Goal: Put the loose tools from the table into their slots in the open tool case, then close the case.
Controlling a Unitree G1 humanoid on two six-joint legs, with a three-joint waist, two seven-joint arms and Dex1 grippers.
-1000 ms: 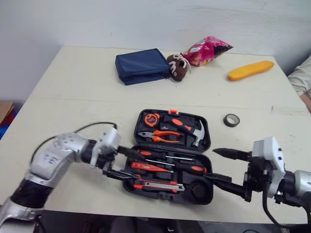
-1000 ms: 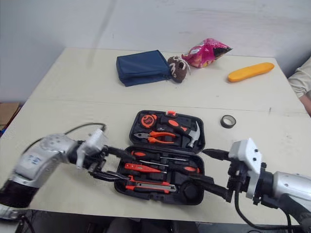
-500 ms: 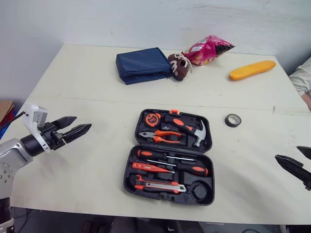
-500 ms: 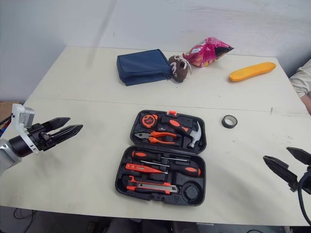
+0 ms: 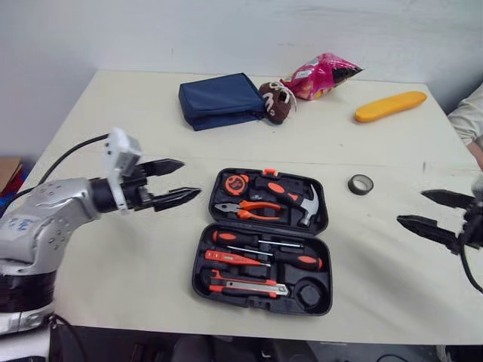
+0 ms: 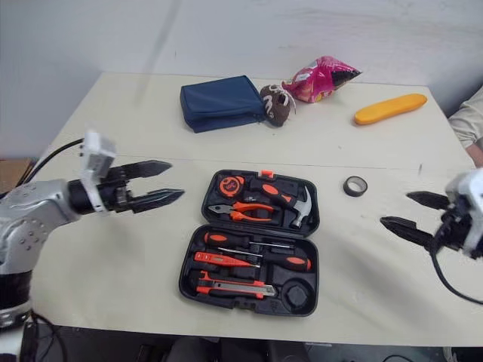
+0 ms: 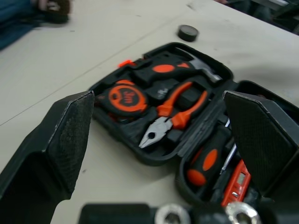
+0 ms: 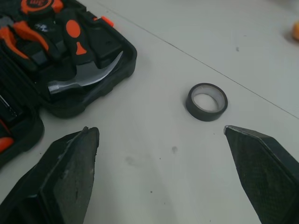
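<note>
Through the right wrist camera I see my right gripper [image 8: 159, 130] spread wide, its two black fingers [image 8: 65, 177] well apart with nothing between them but bare table [image 8: 154, 186]. Ahead of the tips a roll of black tape [image 8: 207, 101] lies flat on the table, nearer one finger than the other and touching neither. A corner of the open tool case [image 8: 130, 55] sits apart from the tape. In it I make out the hammer [image 8: 86, 74], its steel head in the corner nearest the tape, and the orange handles of the pliers [image 8: 14, 33] beyond.
</note>
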